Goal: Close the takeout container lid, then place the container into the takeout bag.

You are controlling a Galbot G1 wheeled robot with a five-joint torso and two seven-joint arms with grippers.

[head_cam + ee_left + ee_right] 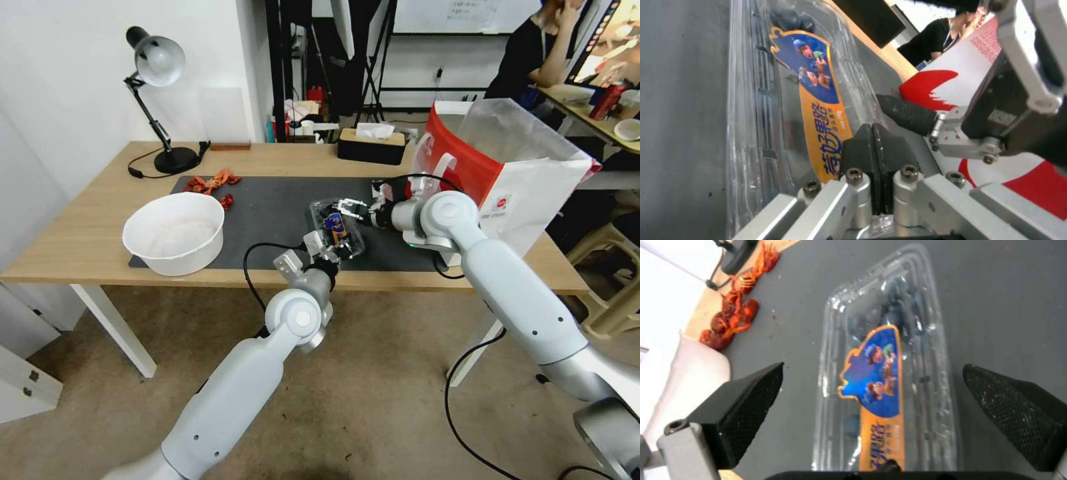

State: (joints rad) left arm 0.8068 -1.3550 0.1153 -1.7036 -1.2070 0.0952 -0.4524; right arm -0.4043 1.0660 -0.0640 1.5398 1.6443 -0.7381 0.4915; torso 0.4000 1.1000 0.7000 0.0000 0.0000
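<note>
Left gripper (874, 140) had fingers pressed together at near edge of takeout container (337, 229), thin plastic rim apparently pinched between them. Right gripper (871, 396) hung spread wide above container. Takeout bag (513, 180) stood open at table's right end. Container lay closed on dark mat (267, 200). Lid (889, 350) carried blue-orange sticker (878, 380).

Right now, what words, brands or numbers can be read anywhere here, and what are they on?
Only the sticker's large characters read for certain.
On the sticker of the takeout container: dark blue Chinese characters on orange, reading 莓好果路.
On the takeout bag: a small red logo, too small.
On the whiteboard behind: writing too small.
</note>
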